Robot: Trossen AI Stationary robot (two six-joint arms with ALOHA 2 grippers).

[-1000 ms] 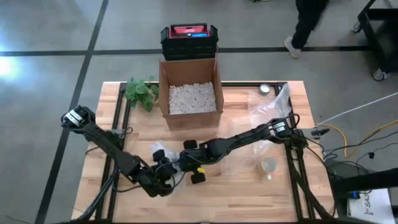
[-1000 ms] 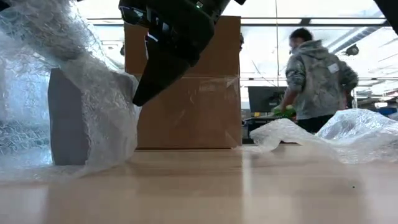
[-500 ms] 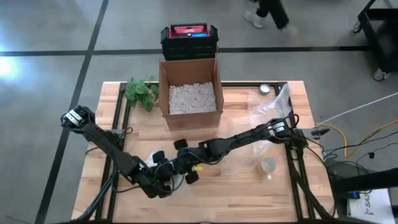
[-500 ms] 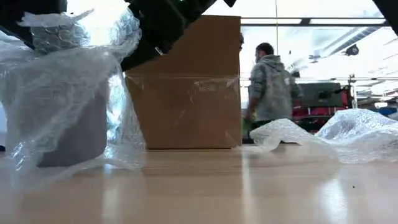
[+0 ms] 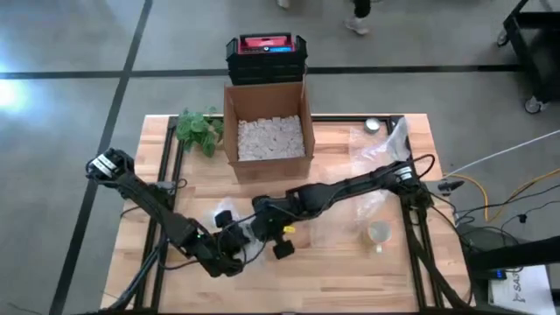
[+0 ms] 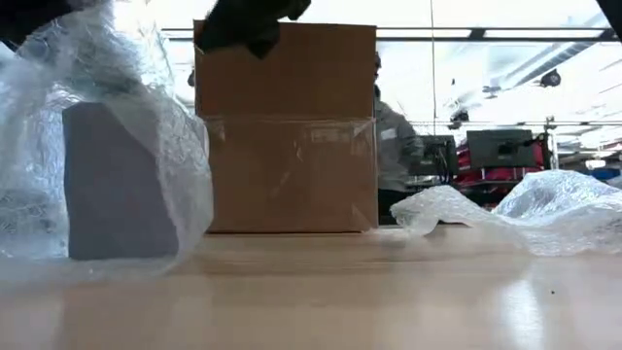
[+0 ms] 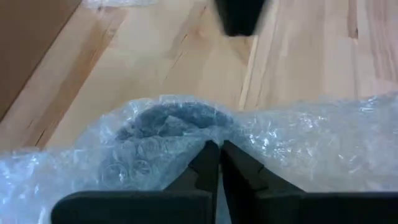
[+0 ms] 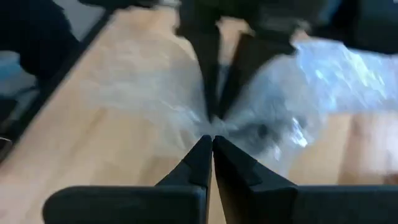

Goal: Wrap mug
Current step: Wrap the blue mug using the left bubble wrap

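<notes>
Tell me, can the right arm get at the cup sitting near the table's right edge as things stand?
Probably not right away: the right gripper is raised clear of the bubble wrap around the mug, stretched well away from the cup. Nothing blocks the cup itself.

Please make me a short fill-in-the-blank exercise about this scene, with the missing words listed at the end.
1. The grey mug is covered in bubble ____.
2. The left gripper is ____ on the wrap.
3. The cardboard box holds white packing ____.
4. A loose sheet of wrap lies on the wooden ____.

Missing words: wrap; shut; peanuts; table
</notes>
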